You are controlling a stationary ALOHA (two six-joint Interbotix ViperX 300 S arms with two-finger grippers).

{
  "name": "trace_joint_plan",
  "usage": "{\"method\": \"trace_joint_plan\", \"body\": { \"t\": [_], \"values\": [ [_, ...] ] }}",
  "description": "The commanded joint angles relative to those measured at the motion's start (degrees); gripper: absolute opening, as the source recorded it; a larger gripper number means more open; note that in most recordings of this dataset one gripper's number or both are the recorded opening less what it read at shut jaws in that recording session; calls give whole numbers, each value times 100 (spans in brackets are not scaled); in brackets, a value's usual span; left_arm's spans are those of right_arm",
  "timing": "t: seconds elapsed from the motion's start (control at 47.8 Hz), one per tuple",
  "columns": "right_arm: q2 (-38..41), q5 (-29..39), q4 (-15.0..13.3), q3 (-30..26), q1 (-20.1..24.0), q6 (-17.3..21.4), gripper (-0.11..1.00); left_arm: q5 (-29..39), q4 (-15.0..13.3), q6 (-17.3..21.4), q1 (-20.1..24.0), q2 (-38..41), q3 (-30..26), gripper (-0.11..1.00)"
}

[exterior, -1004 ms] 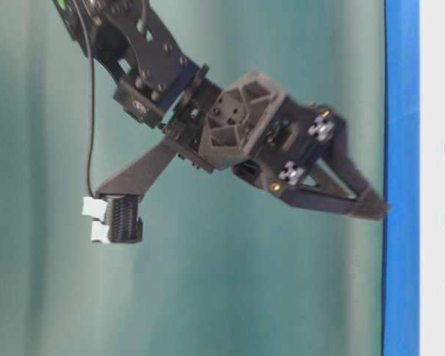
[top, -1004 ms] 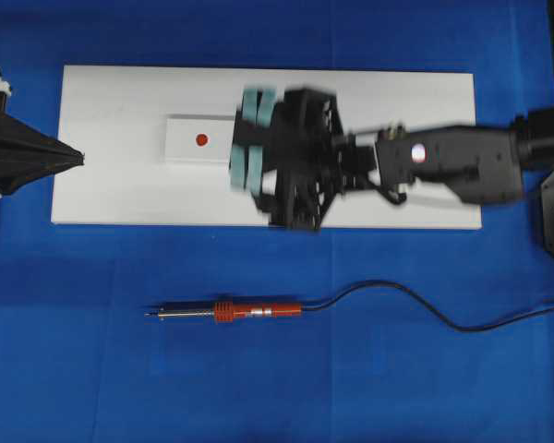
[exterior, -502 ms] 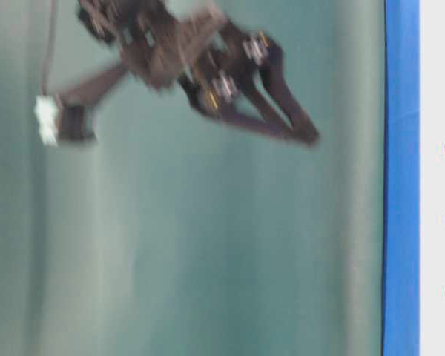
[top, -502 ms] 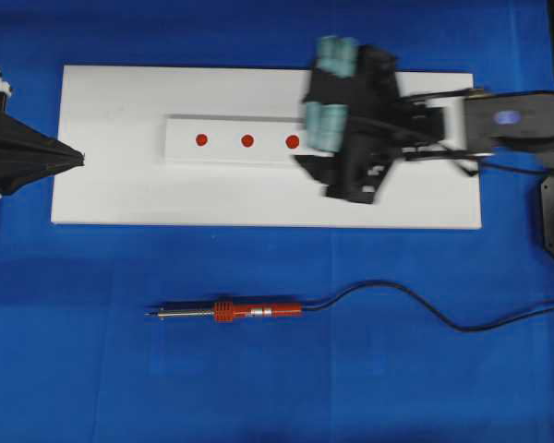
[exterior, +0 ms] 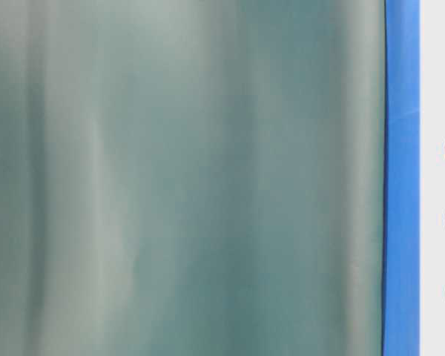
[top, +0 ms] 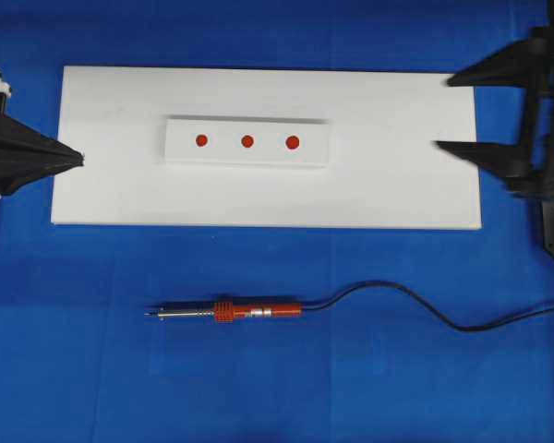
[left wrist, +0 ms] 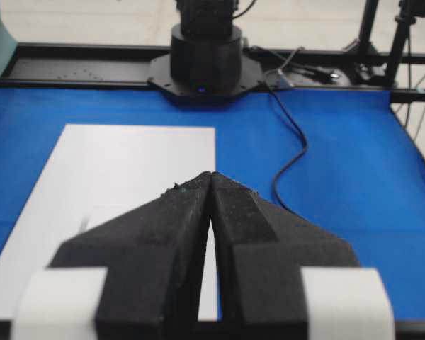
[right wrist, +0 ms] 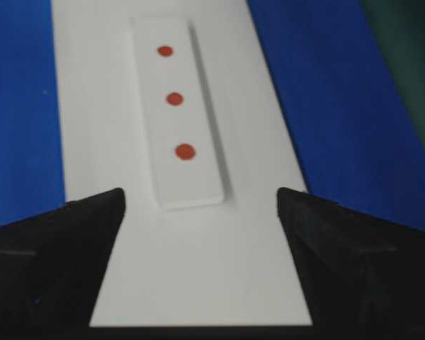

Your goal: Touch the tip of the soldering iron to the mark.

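Though fingers (top: 471,113) spread, soldering iron (top: 231,312) apart.

You've got one soldering iron (top: 229,312), three red marks (top: 246,141) on one raised white strip (top: 180,152), one white board (top: 258,198), two grippers.
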Motion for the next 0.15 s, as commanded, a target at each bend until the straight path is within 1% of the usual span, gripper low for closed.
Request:
{"method": "trace_joint_plan", "body": {
  "t": [0.0,0.125],
  "values": [
    [-501,-35,18,255,9,18,80,-62,18,-9,-9,9,-62,0],
    [-1055,-53,35,712,9,44,80,-70,18,-9,-9,18,-62,0]
  ]
}}
